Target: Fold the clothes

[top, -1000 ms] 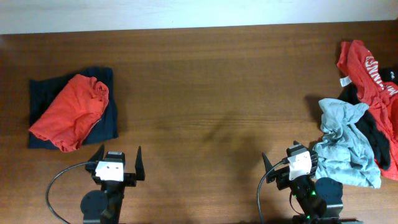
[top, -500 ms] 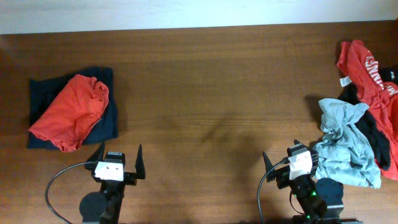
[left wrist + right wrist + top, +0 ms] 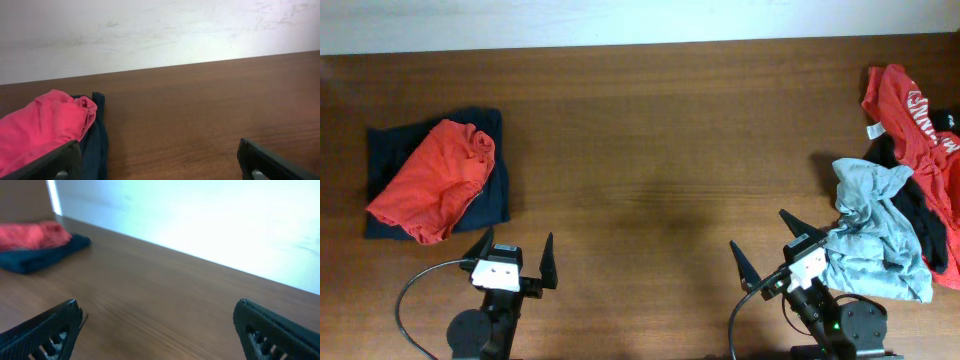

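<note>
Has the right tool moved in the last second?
Yes. The right tool has swung leftward, its fingertips now angled away from the grey-blue garment beside it, which lies unchanged.

We count five garments on the table (image 3: 650,150). Two are at its left end: one plain red-orange piece (image 3: 435,180) lying on one navy piece (image 3: 495,205). Three are at its right end: one red-orange printed shirt (image 3: 905,110), one grey-blue piece (image 3: 875,245) and one black piece (image 3: 925,215). At its near edge we count two grippers: the left gripper (image 3: 514,245) and the right gripper (image 3: 758,231).
</note>
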`<state>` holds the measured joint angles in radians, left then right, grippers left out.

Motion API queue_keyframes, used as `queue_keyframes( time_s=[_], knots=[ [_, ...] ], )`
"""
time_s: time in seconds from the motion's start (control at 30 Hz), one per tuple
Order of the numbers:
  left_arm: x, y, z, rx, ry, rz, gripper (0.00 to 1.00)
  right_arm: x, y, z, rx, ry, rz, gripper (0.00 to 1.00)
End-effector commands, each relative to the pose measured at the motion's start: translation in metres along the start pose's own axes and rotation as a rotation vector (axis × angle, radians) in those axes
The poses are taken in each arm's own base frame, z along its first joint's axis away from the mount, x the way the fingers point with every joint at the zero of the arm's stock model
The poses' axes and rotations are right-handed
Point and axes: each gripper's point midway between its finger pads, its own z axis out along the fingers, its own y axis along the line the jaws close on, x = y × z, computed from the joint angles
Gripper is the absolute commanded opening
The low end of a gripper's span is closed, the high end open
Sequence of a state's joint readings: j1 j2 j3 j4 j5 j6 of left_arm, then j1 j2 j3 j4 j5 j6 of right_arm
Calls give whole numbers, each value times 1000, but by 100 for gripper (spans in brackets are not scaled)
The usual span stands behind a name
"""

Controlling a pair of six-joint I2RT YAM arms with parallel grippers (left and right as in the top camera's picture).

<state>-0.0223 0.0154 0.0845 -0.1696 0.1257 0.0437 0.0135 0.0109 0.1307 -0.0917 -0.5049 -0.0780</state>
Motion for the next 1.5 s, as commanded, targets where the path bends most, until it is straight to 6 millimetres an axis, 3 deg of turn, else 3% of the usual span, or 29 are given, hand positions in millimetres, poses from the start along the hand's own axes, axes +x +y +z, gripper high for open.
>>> queue_keyframes(
  time_s=[0.0, 0.2, 0.37, 0.47, 0.8, 0.97, 1.07, 1.17, 1.33, 1.47],
  knots=[
    [-24, -3, -5, 17, -54, -21, 99, -9, 9, -1, -58, -26, 83, 99],
    [-81, 1, -10, 4, -59, -20, 99, -21, -4, 2, 2, 12, 105, 98],
    [-113, 12, 11, -31, 56, -34, 99, -12, -21, 12, 66, 191, 195, 99],
    [-126, 13, 35, -16, 160, -46, 99, -14, -31, 19, 94, 314, 251, 99],
    [-157, -8, 109, 177, 424, -117, 99, -48, -42, 43, 25, 696, 387, 98],
    [-144, -26, 125, 293, 491, -163, 99, -39, -45, 62, -7, 803, 488, 99],
    [-133, -26, 126, 293, 532, -174, 99, -30, -75, 62, 192, 832, 618, 99],
    [-125, -27, 123, 290, 569, -183, 99, -19, -120, 47, 441, 836, 694, 99],
    [-122, -27, 119, 290, 587, -187, 99, -3, -199, 4, 782, 771, 823, 100],
    [-124, -27, 121, 290, 578, -185, 99, 20, -251, -36, 977, 726, 965, 91]
  ],
)
